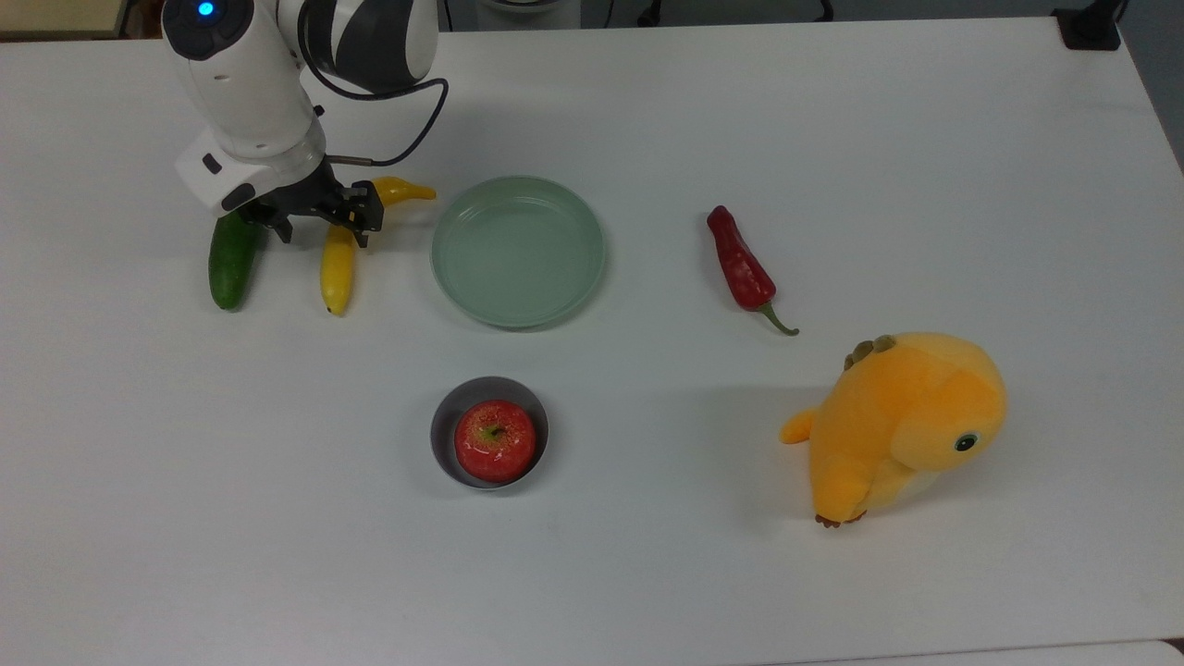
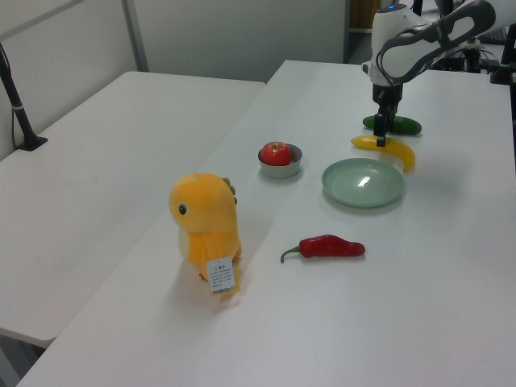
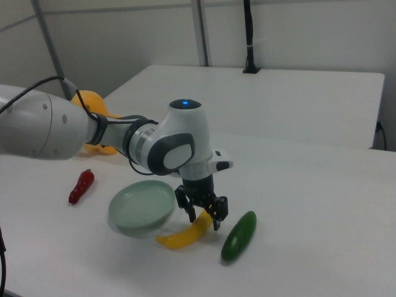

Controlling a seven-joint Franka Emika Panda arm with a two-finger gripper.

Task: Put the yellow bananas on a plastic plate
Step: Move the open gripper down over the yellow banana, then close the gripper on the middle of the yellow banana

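The yellow banana [image 1: 339, 262] lies flat on the white table [image 1: 647, 555], just beside the pale green plate [image 1: 518, 251] on the top view's left, its orange-tinged stem tip pointing toward the plate's rim without touching it, so the plate has nothing in it and the task's move is not yet made. The gripper [image 1: 326, 216] hangs over the banana's upper curve, on the side of the plate where the banana lies, with its fingers spread apart and one on either side of the fruit; in the right view [image 3: 202, 213] the two dark fingertips straddle the yellow body, which reads as a stance for closing across the narrow width, not along the length. I cannot tell whether the tips are already touching the skin. The bend is probably chosen because it sits near the banana's middle, so the fruit should hang level when lifted. The dark green cucumber [image 1: 232, 260] lies beyond the banana from the plate, close enough that the outer finger drops into the gap between the two, and a sideways slip could nudge it. Nearer the camera than the plate, the grey bowl [image 1: 444, 416] holds a red apple [image 1: 494, 440], well apart from the short path the banana needs.
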